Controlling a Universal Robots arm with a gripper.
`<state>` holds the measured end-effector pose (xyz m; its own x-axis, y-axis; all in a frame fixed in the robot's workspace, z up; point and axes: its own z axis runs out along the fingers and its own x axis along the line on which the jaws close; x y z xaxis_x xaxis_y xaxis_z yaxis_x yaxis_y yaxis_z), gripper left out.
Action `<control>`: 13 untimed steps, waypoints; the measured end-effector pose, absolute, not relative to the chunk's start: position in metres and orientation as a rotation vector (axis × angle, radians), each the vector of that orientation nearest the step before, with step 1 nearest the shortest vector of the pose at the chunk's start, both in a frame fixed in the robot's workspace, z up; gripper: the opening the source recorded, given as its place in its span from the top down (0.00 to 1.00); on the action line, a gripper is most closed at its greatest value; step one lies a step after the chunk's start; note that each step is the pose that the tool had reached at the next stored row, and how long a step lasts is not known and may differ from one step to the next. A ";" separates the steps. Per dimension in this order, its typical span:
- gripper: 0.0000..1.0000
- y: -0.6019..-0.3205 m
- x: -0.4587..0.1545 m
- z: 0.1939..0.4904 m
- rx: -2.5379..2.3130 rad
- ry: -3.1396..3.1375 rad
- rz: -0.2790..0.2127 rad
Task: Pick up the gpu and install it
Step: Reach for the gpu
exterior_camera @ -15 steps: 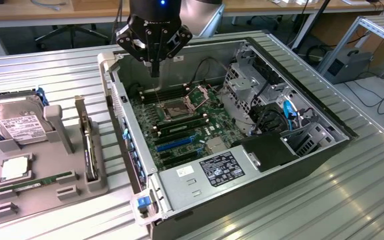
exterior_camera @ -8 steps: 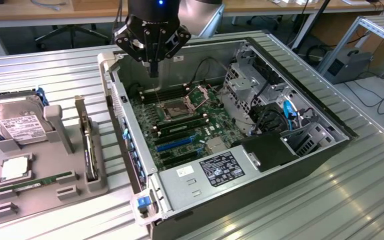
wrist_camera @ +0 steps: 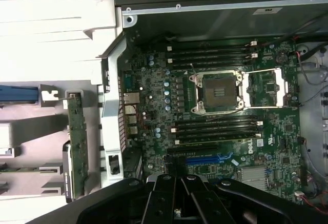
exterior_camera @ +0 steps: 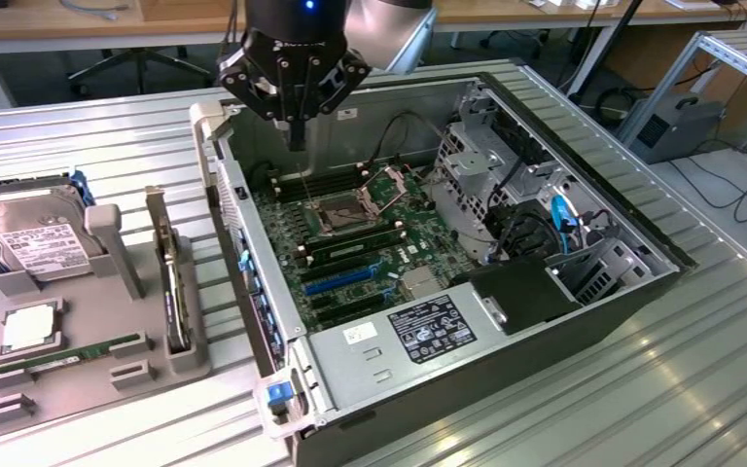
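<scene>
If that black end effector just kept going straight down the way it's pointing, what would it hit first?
Most likely the green motherboard inside the open computer case, seemingly near its blue expansion slot. The end effector, shut and empty, hangs above it; the exact spot is hard to judge.

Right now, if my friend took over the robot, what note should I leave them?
The gripper hangs above the open case, fingers shut, holding nothing.
The gpu stands on edge in the gray holder, beside the case at the exterior view's left.
Done: nothing yet; the gpu is untouched.
Left: picking it up and installing it. The blue slot on the board is empty.
</scene>
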<state>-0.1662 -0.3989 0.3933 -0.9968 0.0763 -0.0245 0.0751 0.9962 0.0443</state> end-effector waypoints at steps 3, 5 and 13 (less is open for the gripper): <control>0.89 -0.399 -0.168 0.393 0.118 3.112 0.068; 0.89 -0.399 -0.169 0.393 0.118 3.112 0.068; 0.89 -0.399 -0.172 0.393 0.118 3.112 0.068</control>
